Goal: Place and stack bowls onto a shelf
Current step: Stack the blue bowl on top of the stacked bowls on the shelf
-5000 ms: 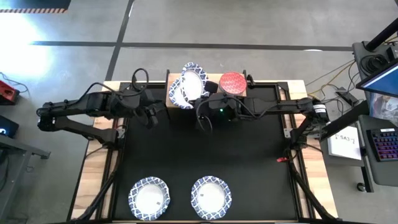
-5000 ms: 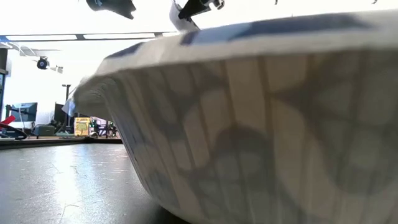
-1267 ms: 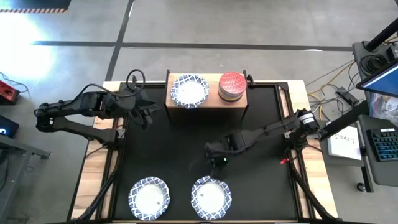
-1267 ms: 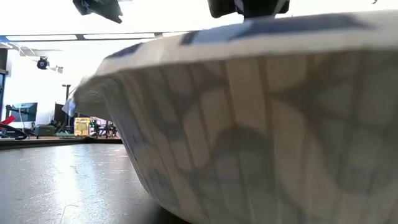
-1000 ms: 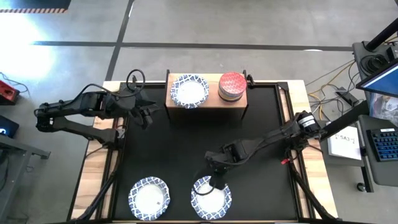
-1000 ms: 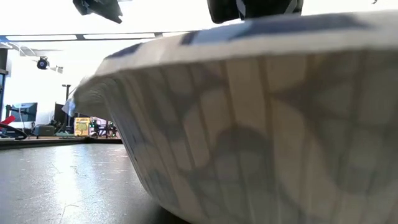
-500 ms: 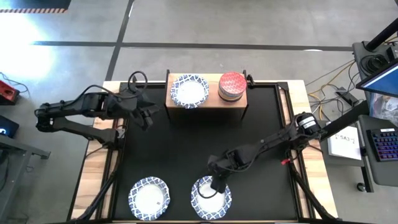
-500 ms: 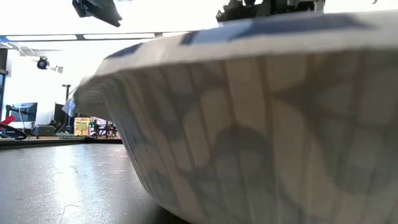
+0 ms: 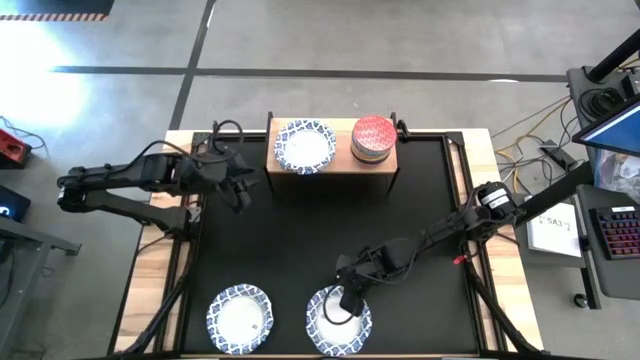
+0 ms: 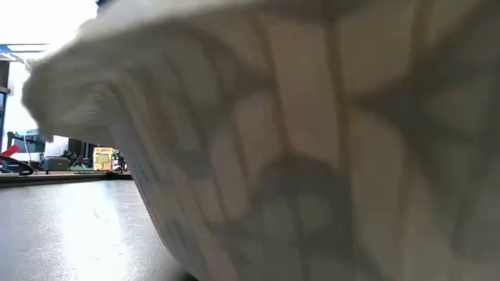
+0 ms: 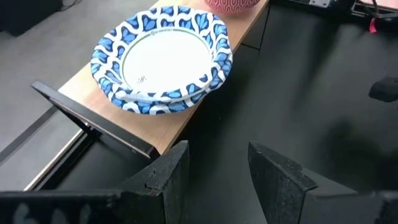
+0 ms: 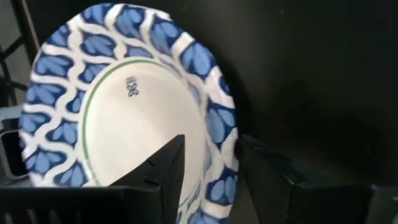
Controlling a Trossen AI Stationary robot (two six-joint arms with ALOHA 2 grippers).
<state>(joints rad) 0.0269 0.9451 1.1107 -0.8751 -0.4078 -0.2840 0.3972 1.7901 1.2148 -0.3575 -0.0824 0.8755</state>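
Light-wood shelf (image 9: 330,160) at the far edge of the black mat (image 9: 300,240); on the shelf, side by side, a stack of white bowls with blue rims (image 9: 304,146) and a red bowl (image 9: 374,133) topping a small stack; two more blue-rimmed bowls well apart from the shelf at the mat's near edge, one (image 9: 240,317) beside the other (image 9: 338,318).

Right gripper (image 9: 347,302) down at the rim of the second of those bowls, far across the mat from the shelf; in the right wrist view one finger (image 12: 163,168) over the white inside, the other outside the blue rim, jaws astride the rim (image 12: 217,118) with a narrow gap; whether the rim is actually pinched, cannot tell; bowl seemingly tipped in the low view, filling it (image 10: 312,156).

Left gripper (image 9: 240,183) waiting just beside the shelf's end nearest the blue-rimmed stack, fingers (image 11: 171,174) parted and holding nothing.
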